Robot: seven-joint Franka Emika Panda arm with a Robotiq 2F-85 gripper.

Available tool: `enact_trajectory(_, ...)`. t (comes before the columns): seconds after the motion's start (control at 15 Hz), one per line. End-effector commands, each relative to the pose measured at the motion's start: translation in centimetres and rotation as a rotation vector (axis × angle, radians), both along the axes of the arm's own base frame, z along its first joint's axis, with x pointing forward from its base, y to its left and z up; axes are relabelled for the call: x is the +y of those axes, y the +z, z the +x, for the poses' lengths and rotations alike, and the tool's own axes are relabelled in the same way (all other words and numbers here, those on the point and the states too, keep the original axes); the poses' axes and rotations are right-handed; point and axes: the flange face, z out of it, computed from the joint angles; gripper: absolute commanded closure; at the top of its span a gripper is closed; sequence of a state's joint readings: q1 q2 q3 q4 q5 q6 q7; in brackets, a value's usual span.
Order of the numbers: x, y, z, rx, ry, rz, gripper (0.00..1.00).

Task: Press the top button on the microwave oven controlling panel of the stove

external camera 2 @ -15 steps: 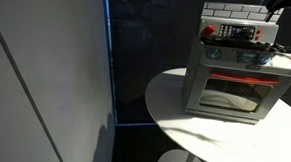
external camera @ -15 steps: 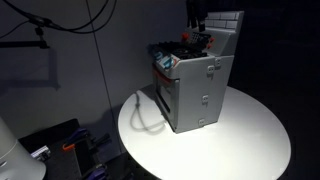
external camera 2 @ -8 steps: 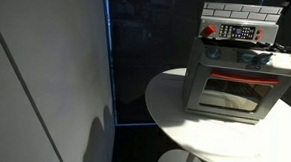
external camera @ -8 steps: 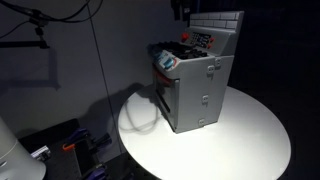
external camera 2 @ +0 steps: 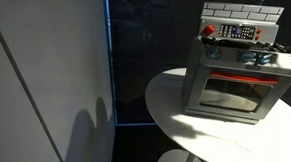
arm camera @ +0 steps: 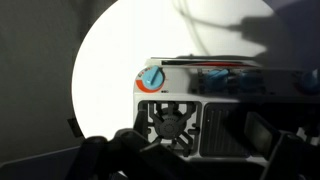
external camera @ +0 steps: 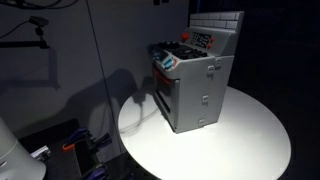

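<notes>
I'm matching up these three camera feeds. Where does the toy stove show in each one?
In an exterior view: the stove is right of centre, seen corner-on.
In an exterior view: the stove is at the far right, oven door facing the camera.
Wrist view: the stove is lower right, seen from above.
Shared landmark: the round white table under it.

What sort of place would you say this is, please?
Probably a dim robotics lab or test room rather than a real kitchen: a small toy stove stands on a round white table, and a cable hangs in front of the bare wall.
</notes>
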State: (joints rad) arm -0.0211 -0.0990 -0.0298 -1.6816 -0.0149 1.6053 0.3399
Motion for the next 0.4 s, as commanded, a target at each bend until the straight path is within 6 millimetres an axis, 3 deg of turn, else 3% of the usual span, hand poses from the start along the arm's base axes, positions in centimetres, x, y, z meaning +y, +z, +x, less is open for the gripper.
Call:
enact_trajectory(0.0,0.08,1.77,-2.83,0.018,0.023,0.000,0.00)
enact_trajectory(0.2,-0.01,2.09,-3.61,0.024,0.047,0.006,0.00)
enact_trajectory(0.33,0.17,2.16,-2.82,0.018,0.024,0.002,0.00)
